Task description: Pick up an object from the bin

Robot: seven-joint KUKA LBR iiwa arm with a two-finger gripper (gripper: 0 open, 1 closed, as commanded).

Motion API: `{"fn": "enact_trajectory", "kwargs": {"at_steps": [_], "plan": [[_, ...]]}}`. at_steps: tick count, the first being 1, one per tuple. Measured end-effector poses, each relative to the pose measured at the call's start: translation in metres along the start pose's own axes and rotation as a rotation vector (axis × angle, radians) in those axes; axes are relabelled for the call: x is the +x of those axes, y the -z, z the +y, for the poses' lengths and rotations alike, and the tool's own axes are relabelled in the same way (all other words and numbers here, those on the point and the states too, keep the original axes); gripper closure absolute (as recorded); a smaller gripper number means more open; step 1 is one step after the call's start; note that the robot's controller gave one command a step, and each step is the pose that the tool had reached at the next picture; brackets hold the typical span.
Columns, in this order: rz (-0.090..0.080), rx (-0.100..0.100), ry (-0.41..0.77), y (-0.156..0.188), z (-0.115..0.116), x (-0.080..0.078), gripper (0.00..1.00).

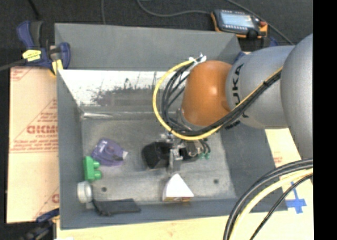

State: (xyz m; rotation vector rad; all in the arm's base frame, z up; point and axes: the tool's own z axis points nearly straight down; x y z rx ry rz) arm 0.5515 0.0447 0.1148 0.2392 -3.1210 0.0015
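Hanging low over the middle of the grey metal bin (71, 128), my gripper (178, 152) sits just right of a black rounded lump (152, 156) on the bin floor. The two look to be touching, but I cannot tell whether the lump is between my jaws, nor whether those jaws stand open or closed, since my orange wrist cover (208, 92) and yellow-and-black cables (160, 102) crowd the view above them. Just below my gripper, near the front wall, lies a white wedge-shaped block (177, 186). Well off to the left lie a purple plastic piece (108, 152) and a green plastic peg (92, 168) just beside it, with a grey metal cylinder (84, 191) and a flat black bar (118, 206) in the front left corner.
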Motion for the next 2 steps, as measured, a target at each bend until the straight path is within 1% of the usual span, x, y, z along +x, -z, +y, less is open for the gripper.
{"fn": "enact_trajectory", "kwargs": {"at_steps": [1,2], "plan": [[-0.022,0.002,0.013,0.024,0.018,-0.016,1.0],[0.006,-0.001,0.029,0.041,0.01,-0.014,1.0]]}}
